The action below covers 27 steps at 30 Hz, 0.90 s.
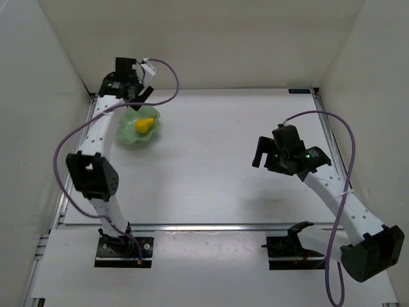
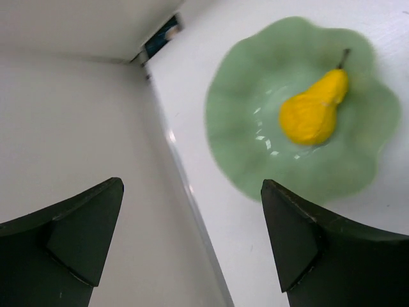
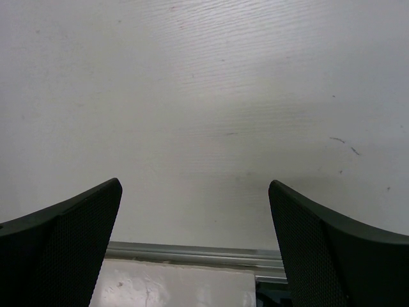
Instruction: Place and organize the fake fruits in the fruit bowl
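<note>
We see a white, faintly grained table [image 1: 211,160] enclosed by plain white walls [image 1: 192,38]. The pale mint-green fruit bowl [image 2: 223,147], with its scalloped rim, sits near the table's far-left corner. The left gripper [image 2: 192,184] hangs above that corner, jaws wide apart and gripping nothing. The right gripper [image 3: 195,184], jaws likewise apart, hangs over the table toward its right edge. Inside the bowl the small, bright yellow pear [image 2: 313,109] lies on its side, its long axis diagonal and its thin dark stem pointing toward the table's far-right corner.

No text, label or number can be read anywhere
</note>
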{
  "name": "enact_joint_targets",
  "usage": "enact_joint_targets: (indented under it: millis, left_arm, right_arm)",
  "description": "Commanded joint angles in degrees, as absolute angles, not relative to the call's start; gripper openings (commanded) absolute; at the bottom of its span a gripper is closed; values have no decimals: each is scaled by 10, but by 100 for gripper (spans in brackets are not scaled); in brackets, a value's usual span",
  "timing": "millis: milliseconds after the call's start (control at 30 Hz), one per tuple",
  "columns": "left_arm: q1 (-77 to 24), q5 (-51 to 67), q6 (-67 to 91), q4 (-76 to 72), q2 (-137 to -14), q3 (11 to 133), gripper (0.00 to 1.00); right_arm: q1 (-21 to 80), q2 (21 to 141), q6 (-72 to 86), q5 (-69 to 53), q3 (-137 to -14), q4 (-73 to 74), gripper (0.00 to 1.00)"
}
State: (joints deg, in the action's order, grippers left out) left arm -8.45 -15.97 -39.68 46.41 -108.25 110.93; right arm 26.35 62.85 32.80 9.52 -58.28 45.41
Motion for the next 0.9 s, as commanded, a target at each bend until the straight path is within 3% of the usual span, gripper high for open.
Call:
enact_joint_targets:
  millis: [0, 267, 367, 867]
  left_arm:
    - [-34, -220, -310, 485, -960, 1065, 100]
    - [161, -182, -160, 582, -813, 754, 100]
    - [179, -182, -122, 574, -768, 636, 100]
    - [236, -182, -92, 574, -614, 486, 100]
  right_arm:
    - [258, 592, 325, 153, -605, 504, 100]
    - [228, 521, 298, 192, -604, 540, 100]
    - [228, 521, 290, 192, -604, 540, 100]
    - [228, 545, 266, 136, -596, 500, 100]
